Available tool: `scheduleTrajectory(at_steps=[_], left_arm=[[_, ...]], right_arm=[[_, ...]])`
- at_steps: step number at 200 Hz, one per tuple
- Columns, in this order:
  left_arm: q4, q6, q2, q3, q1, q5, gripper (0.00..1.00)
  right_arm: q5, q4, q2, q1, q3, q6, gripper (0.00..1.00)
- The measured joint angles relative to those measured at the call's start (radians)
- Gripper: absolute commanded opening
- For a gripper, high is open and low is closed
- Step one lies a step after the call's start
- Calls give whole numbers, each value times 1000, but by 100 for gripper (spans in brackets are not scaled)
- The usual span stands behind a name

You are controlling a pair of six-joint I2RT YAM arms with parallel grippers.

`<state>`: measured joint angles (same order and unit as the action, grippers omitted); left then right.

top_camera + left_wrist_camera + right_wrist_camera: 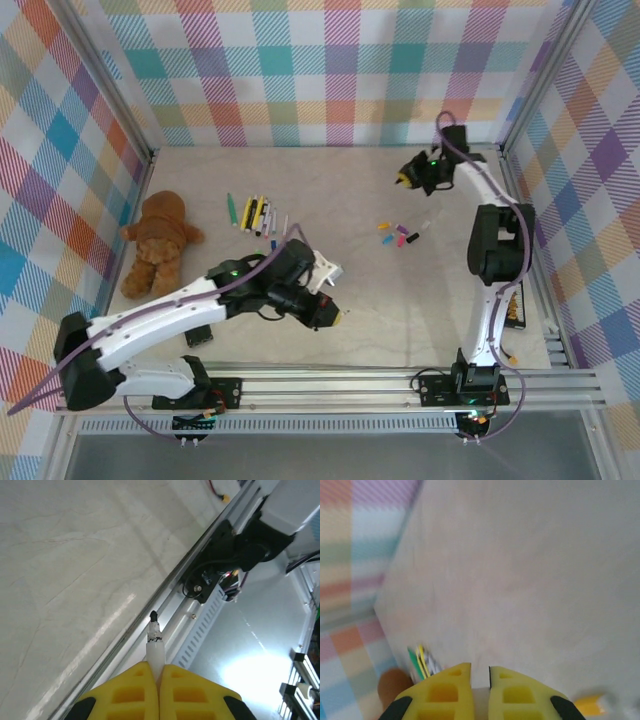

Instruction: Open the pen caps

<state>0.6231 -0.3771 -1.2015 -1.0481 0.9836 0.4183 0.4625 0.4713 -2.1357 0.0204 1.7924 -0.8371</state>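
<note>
- Pale marbled tabletop [400, 300], plaid walls [300, 60] on three sides.
- Pen caps [398, 235] lie loose right of centre; pens [255, 213] lie further left.
- Left hand [159, 667], near the centre, pinches an uncapped pen [154, 645]; right hand [480, 672], far right, is closed on something small.

A brown plush teddy bear [160, 245] lies flat at the left side of the pale, marble-patterned table [400, 300], close to the left wall. Pastel plaid cloth walls [330, 70] enclose three sides. A silver aluminium rail [350, 385] runs along the near edge.
</note>
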Motion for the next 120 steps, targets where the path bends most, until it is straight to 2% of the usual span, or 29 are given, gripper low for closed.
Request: scheduleTrajectory(at_steps=[28, 64, 89, 120], left_arm=[[93, 20, -32, -66, -133, -42, 0], [77, 32, -255, -154, -299, -141, 0], [64, 25, -429, -245, -358, -238, 0], [55, 18, -620, -365, -386, -366, 0]], right_arm=[[-61, 6, 0, 20, 47, 34, 0], [-145, 48, 6, 110, -27, 100, 0], [-190, 75, 38, 130, -147, 140, 0], [-265, 111, 87, 138, -219, 200, 0]])
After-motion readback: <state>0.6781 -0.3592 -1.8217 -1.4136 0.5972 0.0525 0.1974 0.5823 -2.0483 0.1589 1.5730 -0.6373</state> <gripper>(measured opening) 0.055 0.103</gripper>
